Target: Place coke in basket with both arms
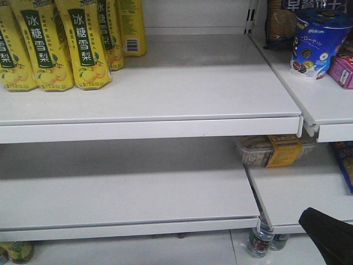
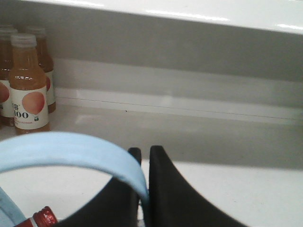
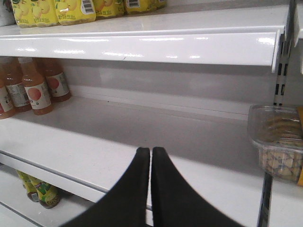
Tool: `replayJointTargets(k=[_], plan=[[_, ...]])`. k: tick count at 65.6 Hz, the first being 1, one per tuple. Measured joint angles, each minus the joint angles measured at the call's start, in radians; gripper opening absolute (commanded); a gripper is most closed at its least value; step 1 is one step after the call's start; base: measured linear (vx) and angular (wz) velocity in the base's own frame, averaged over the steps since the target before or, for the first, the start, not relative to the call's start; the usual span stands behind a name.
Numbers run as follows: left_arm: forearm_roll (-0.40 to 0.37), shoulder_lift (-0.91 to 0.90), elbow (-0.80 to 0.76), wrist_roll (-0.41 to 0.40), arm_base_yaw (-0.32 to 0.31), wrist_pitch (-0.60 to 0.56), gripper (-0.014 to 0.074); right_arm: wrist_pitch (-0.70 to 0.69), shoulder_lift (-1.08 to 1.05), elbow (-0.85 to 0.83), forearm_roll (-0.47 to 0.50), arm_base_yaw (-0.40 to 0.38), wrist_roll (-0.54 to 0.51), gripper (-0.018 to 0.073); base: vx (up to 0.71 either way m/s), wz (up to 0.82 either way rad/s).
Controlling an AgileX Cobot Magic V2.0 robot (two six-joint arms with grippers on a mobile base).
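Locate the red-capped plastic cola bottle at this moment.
Only the left wrist view shows the red-capped cola bottle: bottom-left corner, under the light-blue plastic basket handle, left of the left gripper.

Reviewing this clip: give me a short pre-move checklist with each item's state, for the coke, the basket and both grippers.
1. Left gripper shut on the basket handle: ok, the light-blue handle passes between the closed fingers.
2. Coke in the basket: cannot tell; only its red cap shows below the handle, at the bottom edge of the left wrist view.
3. Right gripper empty: ok, fingers together with nothing between them.
4. Right gripper free of the shelf: ok, it hangs in front of the edge.
5. Basket body level: cannot tell, it is out of view.
6. Peach drink bottles away from the handle: ok, they stand farther back.
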Motion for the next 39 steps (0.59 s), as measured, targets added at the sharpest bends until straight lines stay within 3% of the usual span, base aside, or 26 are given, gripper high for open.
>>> replayJointTargets(k=[39], plan=[[0.0, 0.0, 0.0, 0.0, 0.0, -0.002, -0.0006, 0.0, 0.0, 0.0, 0.0, 0.0, 0.0, -0.0005, 0.0, 0.0]])
